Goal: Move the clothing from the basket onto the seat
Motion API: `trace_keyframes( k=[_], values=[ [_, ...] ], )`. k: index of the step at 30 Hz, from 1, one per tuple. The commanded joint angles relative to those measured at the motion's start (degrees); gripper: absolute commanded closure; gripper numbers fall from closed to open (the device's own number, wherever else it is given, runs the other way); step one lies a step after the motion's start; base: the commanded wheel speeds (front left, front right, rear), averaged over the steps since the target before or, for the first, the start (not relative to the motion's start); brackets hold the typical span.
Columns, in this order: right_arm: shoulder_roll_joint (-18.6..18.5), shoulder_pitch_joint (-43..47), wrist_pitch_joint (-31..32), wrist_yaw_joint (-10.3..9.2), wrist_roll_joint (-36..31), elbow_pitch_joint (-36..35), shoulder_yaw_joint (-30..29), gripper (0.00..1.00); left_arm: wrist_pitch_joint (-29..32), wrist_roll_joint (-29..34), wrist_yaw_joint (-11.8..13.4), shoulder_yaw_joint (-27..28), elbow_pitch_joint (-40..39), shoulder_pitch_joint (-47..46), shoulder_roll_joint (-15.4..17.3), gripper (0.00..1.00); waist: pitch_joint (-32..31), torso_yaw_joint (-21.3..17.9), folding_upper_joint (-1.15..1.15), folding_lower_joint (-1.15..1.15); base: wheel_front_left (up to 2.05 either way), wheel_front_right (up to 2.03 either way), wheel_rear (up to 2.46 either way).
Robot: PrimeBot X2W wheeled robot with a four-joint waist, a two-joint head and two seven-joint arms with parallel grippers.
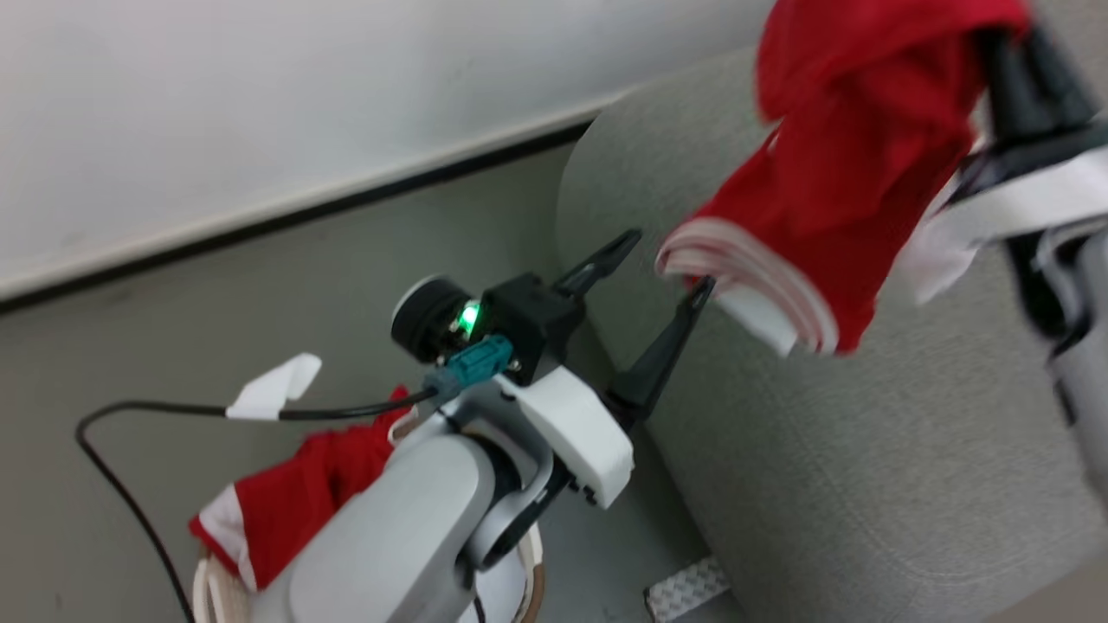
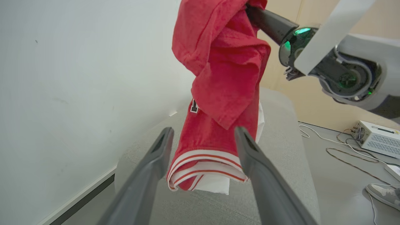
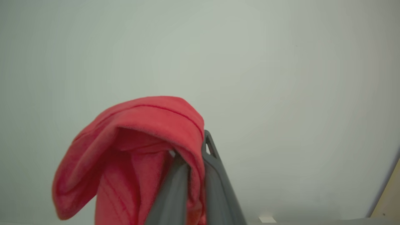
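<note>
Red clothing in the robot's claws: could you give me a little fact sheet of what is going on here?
right gripper: shut on held garment
held garment: hanging in the air over the seat
left gripper: open, fingers either side of the garment's striped hem, holding nothing
basket: holds second garment, partly hidden by the left arm

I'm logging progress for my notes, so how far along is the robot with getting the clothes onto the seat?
Done: one red garment is out of the basket. In hand: the right tool is shut on it, dangling it over the seat, with the open left tool by its hem. Left: release it there, then fetch the second red garment lying in the basket.
</note>
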Motion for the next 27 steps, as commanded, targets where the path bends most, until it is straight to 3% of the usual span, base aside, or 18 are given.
trace_keyframes(
  k=[1,8,13,16,21,22,23,24,27],
  values=[
    [-1.0,-3.3,0.0,-0.14,0.0,0.7,-1.3,1.00,0.3,1.1,-0.5,0.0,-0.3,-2.0,0.0,0.00,7.8,5.1,-0.01,0.00,0.00,0.00,0.00],
    [-9.2,-17.6,1.4,-0.14,-1.8,6.0,-8.3,1.00,1.4,2.7,-2.6,-0.4,-1.0,-9.9,-0.1,0.00,18.8,10.8,-0.01,0.00,0.00,0.00,0.00],
    [-15.1,-22.9,2.9,-0.14,-6.6,12.7,-13.5,1.00,0.4,2.8,-2.9,0.0,-0.7,-12.5,-0.6,0.00,23.1,13.5,-0.01,0.00,0.00,0.00,0.00],
    [-16.5,-22.1,3.5,-0.14,-10.7,18.2,-16.6,1.00,-0.6,2.4,-2.7,0.2,0.0,-12.6,-0.9,0.00,24.0,14.4,-0.01,0.00,0.00,0.00,0.00],
    [-14.0,-17.0,3.2,-0.14,-15.3,28.2,-23.7,1.00,-1.5,1.5,-2.2,0.7,1.4,-10.9,-0.3,0.00,24.1,15.0,-0.01,0.00,0.00,0.00,0.00],
    [-13.6,-16.0,2.9,-0.14,-16.7,29.7,-24.7,0.92,-1.7,1.3,-2.1,0.9,1.6,-10.7,-0.1,0.00,23.9,15.1,-0.01,0.00,0.00,0.00,0.00],
    [-12.9,-14.8,3.1,-0.14,-18.2,31.4,-25.3,0.61,-1.8,1.1,-2.1,0.9,1.8,-10.5,-0.1,0.00,23.7,15.1,-0.01,0.00,0.00,0.00,0.00],
    [-12.2,-13.7,3.4,-0.14,-19.2,33.0,-26.0,0.00,-1.8,1.0,-1.9,1.1,1.9,-10.4,0.1,0.00,23.4,15.1,-0.01,0.00,0.00,0.00,0.00],
    [-10.3,-12.0,2.8,-0.14,-21.0,35.9,-29.1,0.00,-1.9,0.5,-1.5,1.7,2.3,-9.6,0.9,0.00,22.4,14.5,-0.01,0.00,0.00,0.00,0.00]
  ],
)
